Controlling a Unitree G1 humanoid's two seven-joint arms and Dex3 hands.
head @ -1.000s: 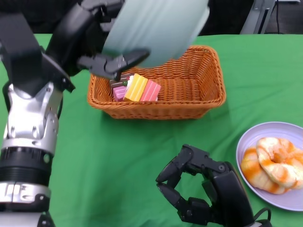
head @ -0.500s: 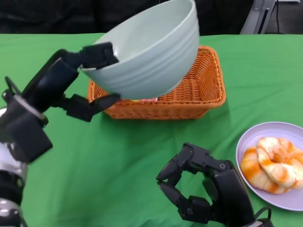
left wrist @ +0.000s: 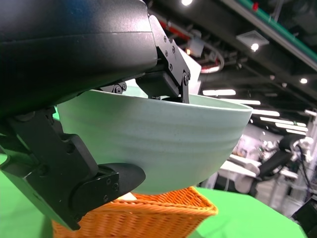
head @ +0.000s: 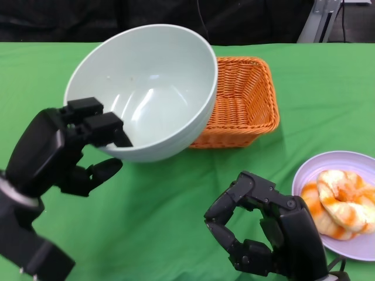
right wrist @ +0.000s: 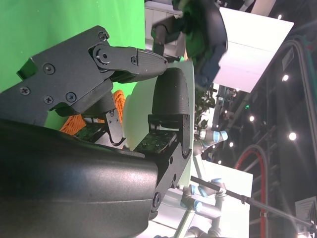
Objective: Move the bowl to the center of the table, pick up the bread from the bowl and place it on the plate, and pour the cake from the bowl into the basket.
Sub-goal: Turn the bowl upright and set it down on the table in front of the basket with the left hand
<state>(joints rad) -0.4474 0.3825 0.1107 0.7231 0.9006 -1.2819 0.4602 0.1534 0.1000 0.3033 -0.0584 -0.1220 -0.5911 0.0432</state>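
My left hand (head: 70,146) grips the rim of the pale green bowl (head: 146,88), which hangs above the table nearly upright, its inside bare. The bowl (left wrist: 158,139) fills the left wrist view, just above the orange wicker basket (left wrist: 143,213). In the head view the bowl covers the left half of the basket (head: 246,99), so the cake inside is hidden. The bread (head: 340,202), orange and white, lies on the lilac plate (head: 310,175) at the right edge. My right hand (head: 263,234) hovers low at the front with curled fingers holding nothing.
A green cloth (head: 176,193) covers the table. The right wrist view shows my right hand's fingers (right wrist: 133,59), a strip of the bowl (right wrist: 136,106) and a bit of basket (right wrist: 84,121), with room lights behind.
The bowl has swung back from tipped over the basket to nearly upright and moved toward me and left. The cake pieces seen in the basket are now hidden behind it.
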